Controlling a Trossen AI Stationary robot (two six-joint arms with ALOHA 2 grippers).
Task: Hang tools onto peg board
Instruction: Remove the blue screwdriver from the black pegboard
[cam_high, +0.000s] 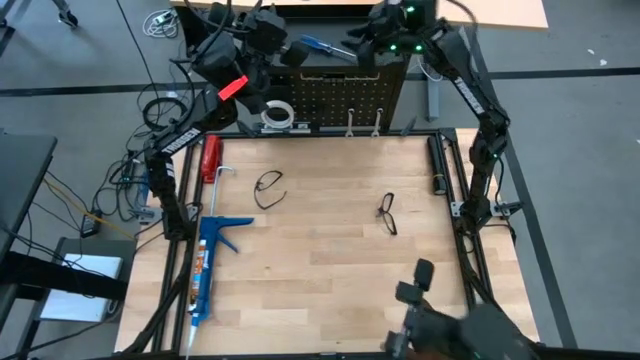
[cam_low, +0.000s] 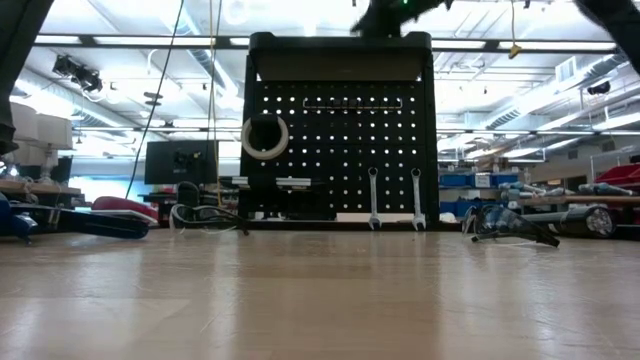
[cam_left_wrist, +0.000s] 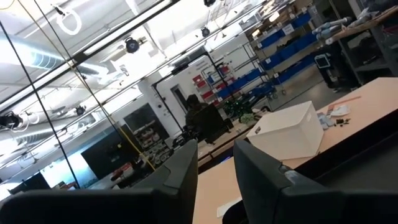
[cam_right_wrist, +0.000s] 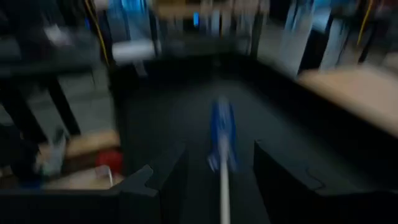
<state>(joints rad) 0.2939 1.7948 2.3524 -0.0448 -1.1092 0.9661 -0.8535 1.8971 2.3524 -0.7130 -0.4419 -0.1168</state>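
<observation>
Screwdriver (cam_right_wrist: 222, 134) lying near right tool's (cam_right_wrist: 217, 180) fingers, above peg board (cam_high: 350, 95).

tape roll (cam_low: 265, 137) and two wrenches (cam_low: 373, 198) hang on the peg board (cam_low: 340, 150)
</observation>
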